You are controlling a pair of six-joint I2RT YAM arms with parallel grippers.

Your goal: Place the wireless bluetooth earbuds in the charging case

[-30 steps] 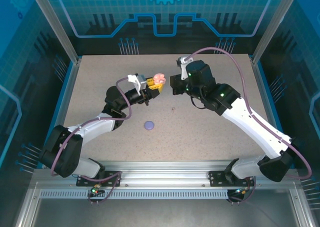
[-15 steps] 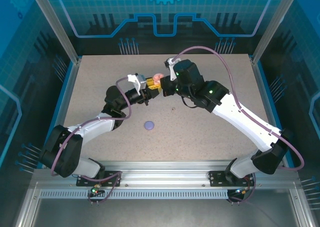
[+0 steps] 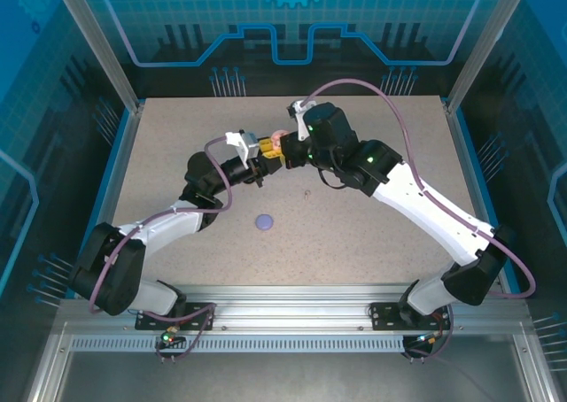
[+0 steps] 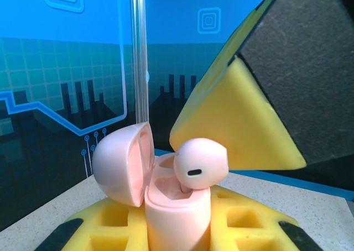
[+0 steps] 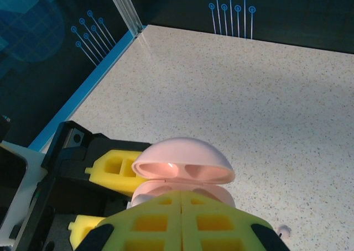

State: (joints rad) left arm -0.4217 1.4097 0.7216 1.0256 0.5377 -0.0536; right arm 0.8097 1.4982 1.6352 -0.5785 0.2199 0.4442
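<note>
My left gripper (image 4: 177, 231) is shut on the pale pink charging case (image 4: 176, 212), held upright with its lid (image 4: 123, 163) swung open to the left. A pale pink earbud (image 4: 201, 163) sits head-up in the case's right slot, its stem down inside. My right gripper (image 5: 182, 207) is shut, with its yellow pads pressed together and nothing between them. Its tip (image 4: 232, 124) hangs right over the earbud; I cannot tell whether they touch. In the top view, the two grippers (image 3: 271, 147) (image 3: 289, 150) meet at the case (image 3: 278, 138) above the table's middle rear.
A lilac round case (image 3: 264, 220) lies closed on the speckled table (image 3: 372, 234) in front of the left arm. One tiny loose earbud (image 3: 306, 192) lies on the table below the grippers, and shows as the earbud (image 5: 283, 230) beside my right fingers.
The right arm has swung left, bringing its shut gripper from beside the pink case to directly over it. The left gripper has held the case still.
</note>
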